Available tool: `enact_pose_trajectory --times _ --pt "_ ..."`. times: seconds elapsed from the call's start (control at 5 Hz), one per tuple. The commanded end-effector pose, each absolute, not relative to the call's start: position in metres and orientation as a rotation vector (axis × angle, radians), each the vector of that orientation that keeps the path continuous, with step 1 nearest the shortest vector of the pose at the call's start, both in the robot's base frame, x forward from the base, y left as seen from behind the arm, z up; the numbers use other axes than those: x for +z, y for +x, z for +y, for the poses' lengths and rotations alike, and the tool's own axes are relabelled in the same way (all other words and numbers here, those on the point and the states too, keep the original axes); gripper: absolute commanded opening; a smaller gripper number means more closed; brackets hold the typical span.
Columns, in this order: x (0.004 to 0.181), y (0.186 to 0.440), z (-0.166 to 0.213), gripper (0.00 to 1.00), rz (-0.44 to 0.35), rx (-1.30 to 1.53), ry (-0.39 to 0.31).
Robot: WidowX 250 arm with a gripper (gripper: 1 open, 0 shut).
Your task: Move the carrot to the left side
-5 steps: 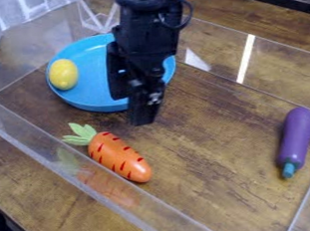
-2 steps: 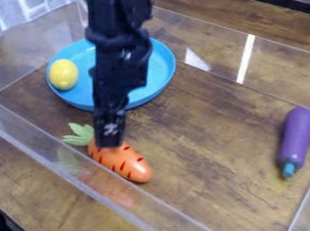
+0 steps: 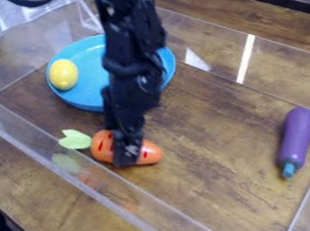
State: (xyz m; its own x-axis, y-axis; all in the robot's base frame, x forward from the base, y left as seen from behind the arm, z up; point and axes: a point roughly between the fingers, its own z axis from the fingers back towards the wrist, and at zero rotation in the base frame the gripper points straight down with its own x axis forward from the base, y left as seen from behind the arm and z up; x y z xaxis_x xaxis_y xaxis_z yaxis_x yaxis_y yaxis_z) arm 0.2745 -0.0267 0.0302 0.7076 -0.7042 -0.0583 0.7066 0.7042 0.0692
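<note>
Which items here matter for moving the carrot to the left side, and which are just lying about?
Part of the job:
- carrot, orange with a green top, on the wooden table
- gripper, closed on the carrot

Just lying about:
- purple eggplant, far right
- blue plate
- yellow lemon on the plate

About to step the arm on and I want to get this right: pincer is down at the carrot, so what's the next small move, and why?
Probably move the closed pincer left with the carrot. It hangs straight down over the carrot's middle, with orange body showing on either side and the green top sticking out to the left. The view doesn't show clearly whether the fingertips sit low enough, so move slowly.
</note>
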Motion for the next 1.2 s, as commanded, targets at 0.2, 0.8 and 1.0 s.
enact_pose_trajectory --times 0.2,0.8,1.0 --pt "0.026 0.283 -0.018 1.0 -0.005 -0.841 0.11" --pt "0.039 0.268 0.012 0.0 -0.012 -0.866 0.104" --pt "0.032 0.271 0.013 0.0 -0.045 -0.862 0.115"
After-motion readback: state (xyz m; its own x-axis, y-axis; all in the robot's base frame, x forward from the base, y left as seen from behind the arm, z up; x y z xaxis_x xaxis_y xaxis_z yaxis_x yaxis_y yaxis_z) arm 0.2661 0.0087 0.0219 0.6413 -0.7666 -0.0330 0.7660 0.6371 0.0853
